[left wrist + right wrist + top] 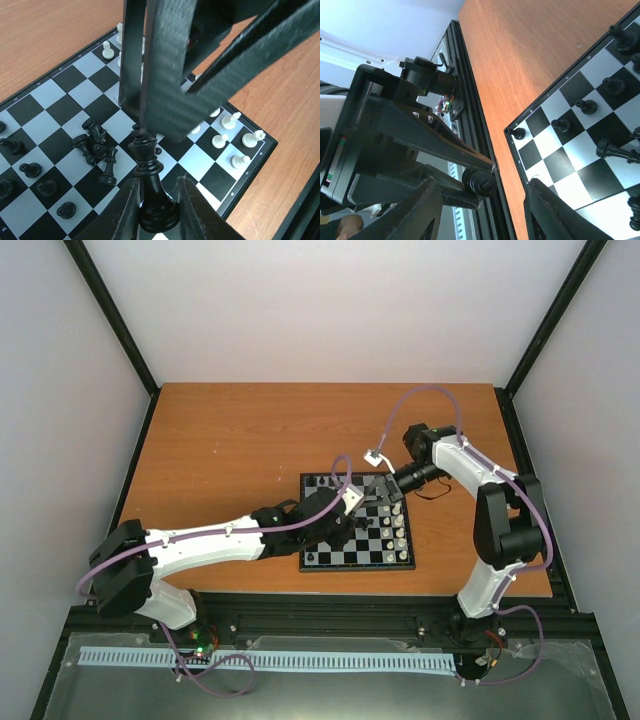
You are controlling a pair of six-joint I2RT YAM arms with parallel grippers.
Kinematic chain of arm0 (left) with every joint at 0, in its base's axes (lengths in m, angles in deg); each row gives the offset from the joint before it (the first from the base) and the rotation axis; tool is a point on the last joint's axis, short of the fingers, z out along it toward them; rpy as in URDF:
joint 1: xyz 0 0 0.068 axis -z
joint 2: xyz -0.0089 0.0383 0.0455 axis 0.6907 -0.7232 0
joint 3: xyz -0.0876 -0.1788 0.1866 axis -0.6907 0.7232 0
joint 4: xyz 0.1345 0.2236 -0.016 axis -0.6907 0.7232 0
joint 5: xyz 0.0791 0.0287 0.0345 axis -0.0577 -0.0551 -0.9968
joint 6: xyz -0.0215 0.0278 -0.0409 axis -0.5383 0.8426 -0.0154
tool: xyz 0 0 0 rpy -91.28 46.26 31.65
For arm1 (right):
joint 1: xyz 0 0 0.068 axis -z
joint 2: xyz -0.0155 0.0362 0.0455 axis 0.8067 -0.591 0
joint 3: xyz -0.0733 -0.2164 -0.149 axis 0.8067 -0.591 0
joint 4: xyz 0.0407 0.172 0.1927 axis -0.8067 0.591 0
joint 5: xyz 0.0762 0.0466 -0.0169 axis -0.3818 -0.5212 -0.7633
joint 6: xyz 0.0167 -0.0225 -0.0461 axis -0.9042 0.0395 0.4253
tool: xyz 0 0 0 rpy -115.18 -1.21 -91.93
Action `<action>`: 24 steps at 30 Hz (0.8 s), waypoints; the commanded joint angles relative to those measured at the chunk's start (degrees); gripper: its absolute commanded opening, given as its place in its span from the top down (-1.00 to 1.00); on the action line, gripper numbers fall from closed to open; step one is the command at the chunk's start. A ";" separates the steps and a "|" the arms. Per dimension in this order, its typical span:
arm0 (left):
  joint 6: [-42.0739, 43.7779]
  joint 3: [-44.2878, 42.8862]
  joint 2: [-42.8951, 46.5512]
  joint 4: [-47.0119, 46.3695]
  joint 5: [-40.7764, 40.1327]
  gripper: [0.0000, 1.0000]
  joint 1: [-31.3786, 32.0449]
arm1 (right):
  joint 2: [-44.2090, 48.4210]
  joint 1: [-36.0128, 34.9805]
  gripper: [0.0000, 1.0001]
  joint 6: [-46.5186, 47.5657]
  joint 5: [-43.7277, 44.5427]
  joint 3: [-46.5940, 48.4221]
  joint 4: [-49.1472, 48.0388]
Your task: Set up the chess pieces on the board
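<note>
Over the middle of the board [356, 567], which lies on the counter [230, 440], the left pincer [156, 202] is pinching a tall black chessman [150, 167] low on its body and holding it upright. Its crown is masked, so king or queen cannot be told. Close above it, the right pincer [484, 184] hangs spread and empty. Other black chess pieces [95, 145] lie toppled just beside it, and white ones [232, 137] stand along one edge. Handling: expect a light, rigid, smooth piece that tips readily. Grip low on the stem, just above the base flange, with modest force; a high grip invites pivoting.
</note>
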State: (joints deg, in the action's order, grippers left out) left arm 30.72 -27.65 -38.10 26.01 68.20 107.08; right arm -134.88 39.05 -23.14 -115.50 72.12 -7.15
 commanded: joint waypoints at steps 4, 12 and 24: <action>1.91 -1.52 0.23 -2.23 1.61 0.70 0.68 | -2.44 -2.16 0.13 2.62 -1.91 1.34 2.49; 2.28 -1.95 -0.54 -2.12 1.55 0.71 0.68 | -4.32 -2.84 0.43 5.32 -2.72 1.77 5.17; 2.00 -4.48 1.58 2.90 -1.84 -0.37 0.68 | -1.87 -2.83 0.70 4.54 -2.22 2.66 2.78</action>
State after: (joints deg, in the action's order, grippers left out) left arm 32.52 -27.97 -38.76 26.25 69.03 107.10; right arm -138.71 36.74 -18.90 -116.77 73.24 -2.63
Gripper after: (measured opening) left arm 0.601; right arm 0.159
